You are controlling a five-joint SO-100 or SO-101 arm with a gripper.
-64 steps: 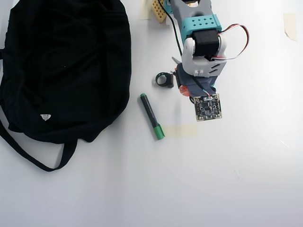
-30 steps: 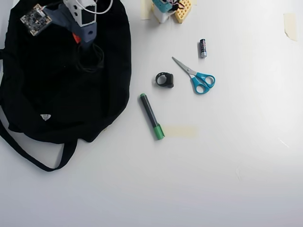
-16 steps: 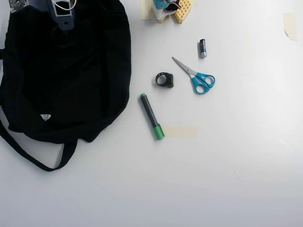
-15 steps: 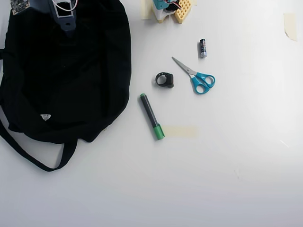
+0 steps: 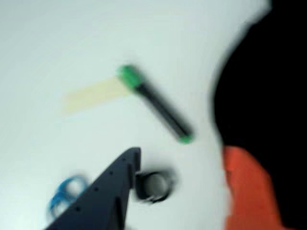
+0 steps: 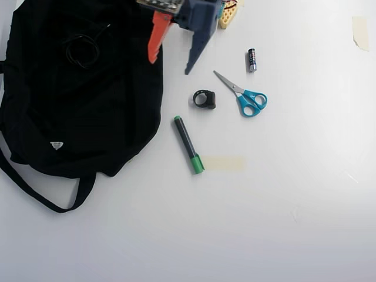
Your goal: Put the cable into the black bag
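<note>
In the overhead view the cable (image 6: 82, 48) lies as a small black coil on the upper part of the black bag (image 6: 70, 123), free of the gripper. I cannot tell whether it is inside or on top of the fabric. My gripper (image 6: 170, 64) hangs at the bag's upper right edge, open and empty, with the orange finger (image 6: 155, 35) over the bag and the dark blue finger (image 6: 197, 44) over the table. The blurred wrist view shows the open gripper (image 5: 184, 153), the bag (image 5: 268, 72) at right, and no cable.
On the white table right of the bag lie a black ring-shaped piece (image 6: 204, 98), blue scissors (image 6: 249, 101), a small battery (image 6: 251, 60), a green-capped marker (image 6: 188, 144) and a tape strip (image 6: 223, 163). The bag's strap (image 6: 35, 188) loops at the lower left.
The gripper held the cable over the bag a second ago, then drew to the top left. Now it has swung right to the bag's edge, open, and the cable lies on the bag.
</note>
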